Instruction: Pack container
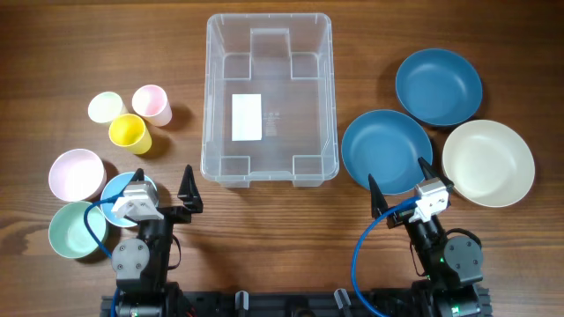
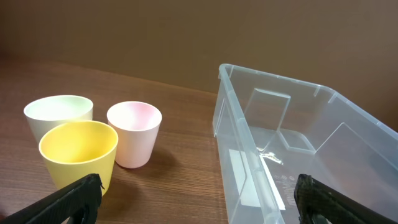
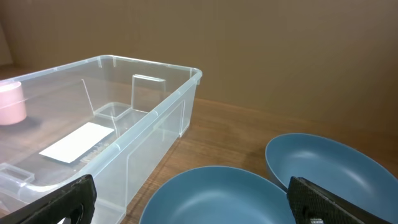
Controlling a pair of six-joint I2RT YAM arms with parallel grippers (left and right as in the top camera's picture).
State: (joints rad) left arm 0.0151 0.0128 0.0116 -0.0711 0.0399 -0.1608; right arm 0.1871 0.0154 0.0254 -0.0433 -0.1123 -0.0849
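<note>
1. My left fingers [image 2: 65,202] are spread wide, holding nothing.
2. My right fingers [image 3: 339,200] gape wide too, empty.
3. The clear container [image 1: 304,114] sits centre on the tabletop [image 1: 264,233], cups [image 1: 129,132] to its left, blue bowls [image 1: 386,151] to its right.

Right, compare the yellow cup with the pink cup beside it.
Colour: the yellow cup is bright yellow, the pink cup is pale pink. Position: the yellow cup stands nearer the robot, the pink cup farther back and closer to the container. Both stand upright and empty, left of the container, and look alike in shape and size.
</note>
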